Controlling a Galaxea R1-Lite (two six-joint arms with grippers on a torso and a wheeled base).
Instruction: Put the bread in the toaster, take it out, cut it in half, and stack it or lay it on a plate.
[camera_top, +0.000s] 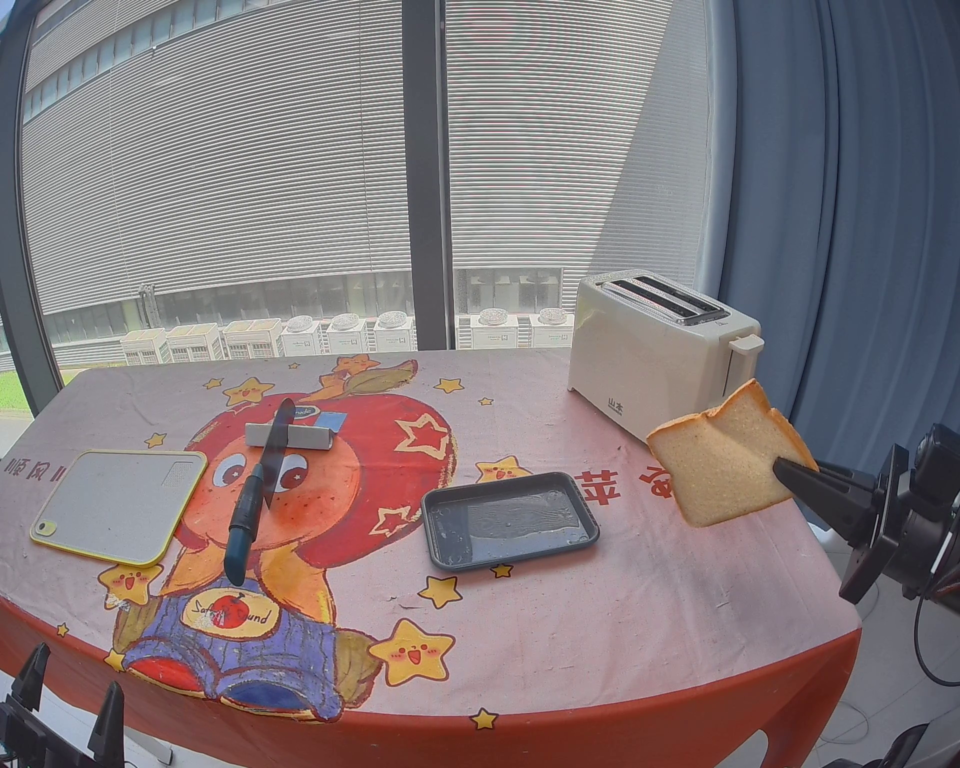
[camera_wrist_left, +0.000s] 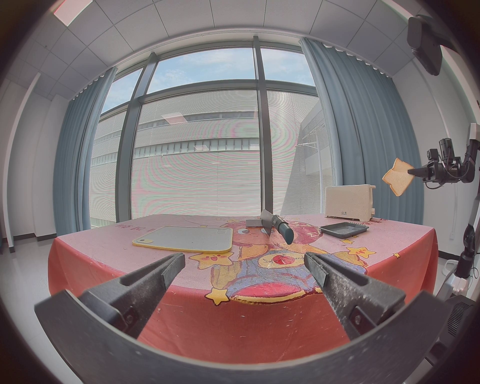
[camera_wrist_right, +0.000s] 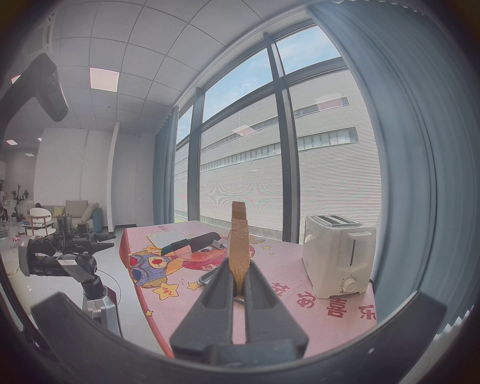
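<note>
The slice of bread (camera_top: 722, 458) is held at one lower corner by the right gripper (camera_top: 790, 470), whose fingers (camera_wrist_right: 215, 300) are closed narrowly on it, so that the slice stands on edge and slightly tilted. It is carried in the air at the right end of the table (camera_top: 620, 620), and in the left wrist view it appears to hang higher than the toaster's top, though how far it lies over the table's edge cannot be told. The white toaster (camera_top: 660, 350) is found just beyond the right gripper and a little to its left, with both slots facing up and nothing in them. To the left of the right gripper, and lower, the dark tray (camera_top: 510, 522) lies flat on the table, apart from the toaster. The left gripper (camera_wrist_left: 244, 260) is held low before the near left edge of the table, its jaws spread wide with nothing between them. Ahead of the left gripper the pale cutting board (camera_top: 120, 505) lies flat on the cloth. Just to the right of the board, the knife (camera_top: 255, 490) is laid with its dark handle toward the left gripper and its blade propped across a small grey rest (camera_top: 290, 436).
</note>
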